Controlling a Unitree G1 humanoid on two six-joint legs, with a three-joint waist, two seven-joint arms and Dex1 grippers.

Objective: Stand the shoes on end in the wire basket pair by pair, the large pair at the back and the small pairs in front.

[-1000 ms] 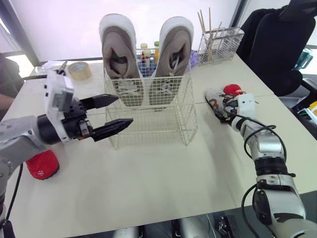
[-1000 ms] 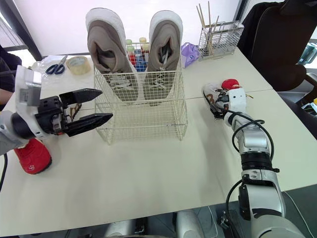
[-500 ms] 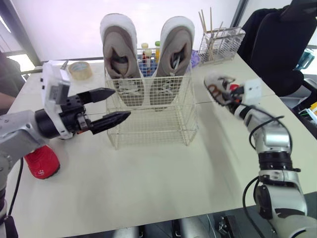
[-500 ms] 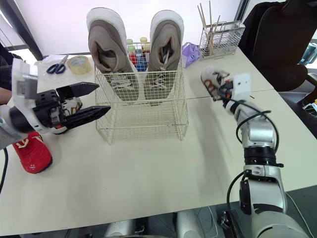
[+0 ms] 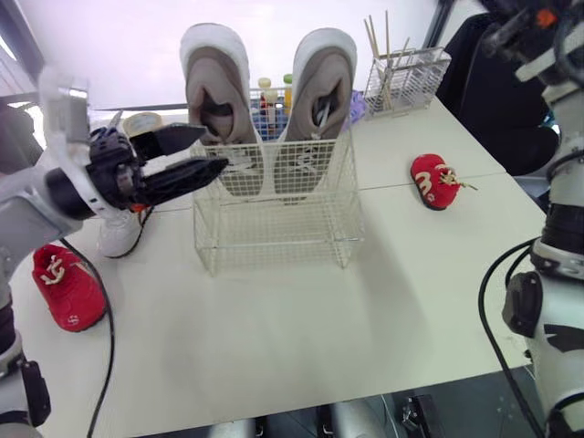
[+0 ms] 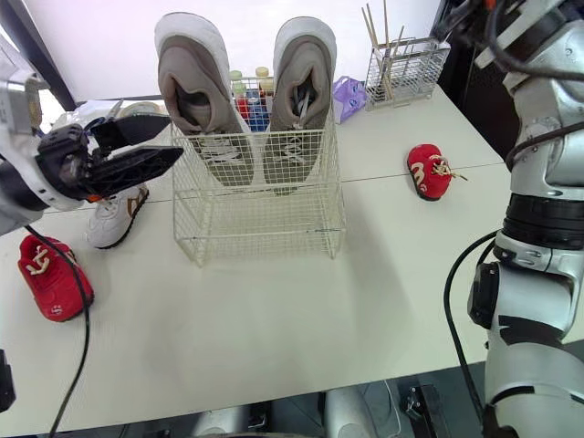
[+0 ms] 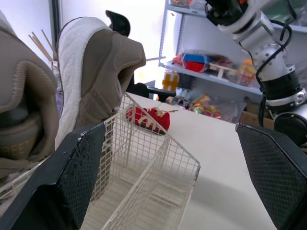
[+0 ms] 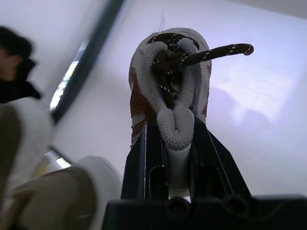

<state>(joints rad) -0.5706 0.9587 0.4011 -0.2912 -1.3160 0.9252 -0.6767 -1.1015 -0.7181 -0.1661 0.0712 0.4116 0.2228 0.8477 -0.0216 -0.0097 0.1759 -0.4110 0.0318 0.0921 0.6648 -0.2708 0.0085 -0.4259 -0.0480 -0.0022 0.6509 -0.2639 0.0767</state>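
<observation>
The wire basket point(image 5: 274, 233) is sitting toward the back middle of the worktop point(image 5: 301, 328), and the large grey-brown pair is already standing on end along its rear wall, the left large shoe point(image 5: 217, 100) and the right large shoe point(image 5: 319, 91) side by side with their white soles rising well above the rim. The left gripper point(image 5: 214, 149) is hovering at the basket's upper left rim with its fingers spread wide and nothing between them; the tips are lying just beside the left large shoe, though whether they are touching the wire I cannot tell. Below that arm, a small white shoe point(image 5: 119, 233) is lying on the worktop just left of the basket, and a small red shoe point(image 5: 66, 285) is lying nearer the left edge. Its match, the other red shoe point(image 5: 436, 180), is resting well apart from them near the right edge. The right arm is reaching high above the right edge, and in the right wrist view the right gripper point(image 8: 175, 125) is clamping a small white-and-brown shoe point(image 8: 170, 62) by its heel end — the shoe is pointing straight out beyond the fingertips, laces dangling.
</observation>
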